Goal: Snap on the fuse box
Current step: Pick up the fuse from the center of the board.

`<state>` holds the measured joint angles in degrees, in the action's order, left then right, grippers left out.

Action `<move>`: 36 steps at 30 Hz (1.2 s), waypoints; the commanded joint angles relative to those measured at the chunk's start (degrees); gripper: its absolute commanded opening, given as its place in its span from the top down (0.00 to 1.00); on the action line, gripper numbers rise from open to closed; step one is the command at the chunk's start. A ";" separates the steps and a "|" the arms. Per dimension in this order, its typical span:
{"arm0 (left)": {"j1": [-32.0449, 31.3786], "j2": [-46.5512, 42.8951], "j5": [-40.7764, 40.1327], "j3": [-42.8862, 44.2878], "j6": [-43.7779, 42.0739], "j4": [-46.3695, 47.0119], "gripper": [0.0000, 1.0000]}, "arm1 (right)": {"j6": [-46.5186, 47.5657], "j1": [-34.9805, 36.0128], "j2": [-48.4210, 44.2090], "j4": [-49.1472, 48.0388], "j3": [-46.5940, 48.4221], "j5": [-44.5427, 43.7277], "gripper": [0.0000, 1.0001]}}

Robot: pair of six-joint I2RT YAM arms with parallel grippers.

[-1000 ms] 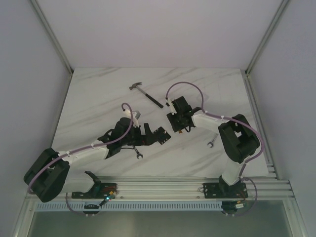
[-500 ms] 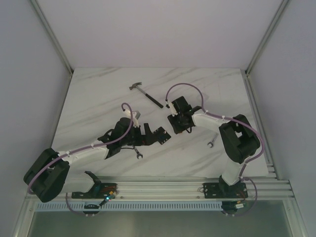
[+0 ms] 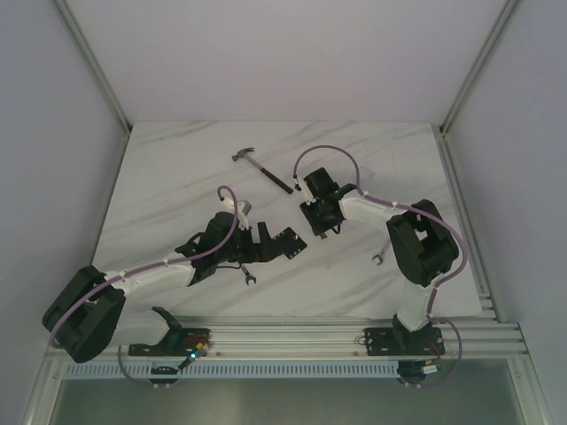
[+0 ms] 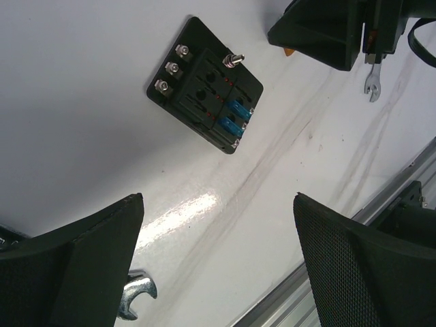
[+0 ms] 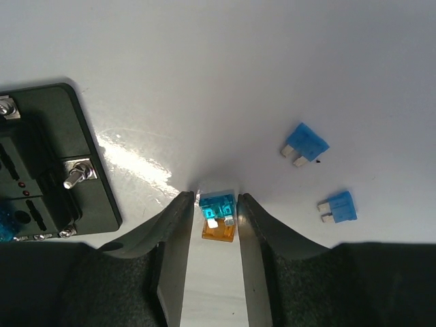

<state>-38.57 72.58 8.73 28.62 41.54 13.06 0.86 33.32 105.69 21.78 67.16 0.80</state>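
Note:
The fuse box [image 4: 204,85] is a black square block with screw terminals and two blue fuses fitted. It lies flat on the table between the arms [image 3: 308,215] and shows at the left of the right wrist view [image 5: 54,157]. My right gripper [image 5: 214,197] is down at the table just right of the box. Its fingers stand narrowly apart on either side of a teal fuse [image 5: 218,204] that lies on an orange fuse [image 5: 218,231]; a thin gap shows on the left side. My left gripper [image 4: 218,199] is wide open and empty, a little short of the box.
Two loose blue fuses [image 5: 304,144] [image 5: 338,206] lie right of my right gripper. A hammer [image 3: 262,168] lies at the back. One small wrench [image 3: 379,257] lies near the right arm, another [image 3: 250,276] by my left gripper. An aluminium rail [image 3: 292,332] runs along the near edge.
My right arm has swung a little left and away, bringing its gripper closer beside the fuse box. The left arm and the fuse box have not moved.

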 commanded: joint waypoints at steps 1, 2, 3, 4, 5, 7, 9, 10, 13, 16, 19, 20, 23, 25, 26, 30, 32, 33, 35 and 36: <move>0.33 -0.77 -0.03 -0.38 0.43 -0.75 0.00 | -0.50 -0.01 2.27 3.99 1.61 -1.08 0.62; 0.33 -0.69 0.10 -0.41 0.41 -0.75 0.00 | -0.51 0.00 2.48 4.45 1.78 -1.06 0.62; 0.31 -0.68 0.07 -0.39 0.41 -0.75 0.00 | -0.54 0.06 2.50 5.03 1.93 -1.06 0.62; 0.33 -0.73 0.14 -0.37 0.44 -0.75 0.00 | -0.47 0.01 2.66 5.37 2.07 -1.02 0.62; 0.33 -0.76 0.17 -0.37 0.44 -0.75 0.00 | -0.32 -0.01 2.68 5.70 2.07 -0.83 0.62; 0.33 -0.77 0.31 -0.36 0.36 -0.76 0.00 | 0.41 0.04 2.77 6.58 2.16 -0.37 0.62; 0.33 -0.77 0.48 -0.31 0.44 -0.80 0.00 | 1.11 0.01 2.98 7.45 2.61 0.25 0.62; 0.36 -0.77 0.55 -0.30 0.42 -0.76 0.00 | 1.46 0.03 3.10 7.86 2.78 0.64 0.62; 0.31 -0.66 0.74 -0.32 0.47 -0.78 0.00 | 2.03 -0.01 3.65 8.57 3.45 1.31 0.62; 0.32 -0.60 0.89 -0.37 0.59 -0.75 0.00 | 1.95 0.01 4.50 8.46 4.13 1.11 0.62; 0.29 -0.68 0.89 -0.30 0.59 -0.75 0.00 | 1.77 0.06 5.51 8.44 4.87 0.44 0.62; 0.33 -0.68 0.90 -0.26 0.50 -0.78 0.00 | 1.77 0.12 5.91 8.38 5.14 0.10 0.62; 0.33 -0.46 0.91 -0.16 0.54 -0.75 0.00 | 2.05 0.25 7.09 8.82 6.02 -0.07 0.62; 0.32 -0.33 1.04 -0.08 0.53 -0.76 0.00 | 2.21 0.41 7.63 9.21 6.46 -0.45 0.64; 0.33 -0.33 1.14 -0.02 0.56 -0.76 0.00 | 2.21 0.35 7.82 9.38 6.47 -0.60 0.65; 0.34 -0.57 1.50 -0.07 0.39 -0.69 0.00 | 2.12 0.45 7.68 9.95 6.44 -0.79 0.71; 0.25 -0.78 1.77 -0.06 0.18 -0.55 0.00 | 1.81 0.49 6.94 10.08 6.17 -1.09 0.72; 0.26 -1.03 1.85 -0.10 0.11 -0.48 0.00 | 1.65 0.45 6.46 10.03 6.08 -1.16 0.72; 0.20 -1.43 1.90 -0.14 -0.03 -0.26 0.00 | 1.01 0.43 5.51 10.09 5.81 -0.95 0.72; 0.23 -1.74 1.94 -0.16 0.03 -0.17 0.00 | 0.61 0.48 5.05 10.05 5.80 -0.82 0.72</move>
<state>-38.59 72.47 9.41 28.51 41.54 12.80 2.35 33.39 110.10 29.21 73.97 0.36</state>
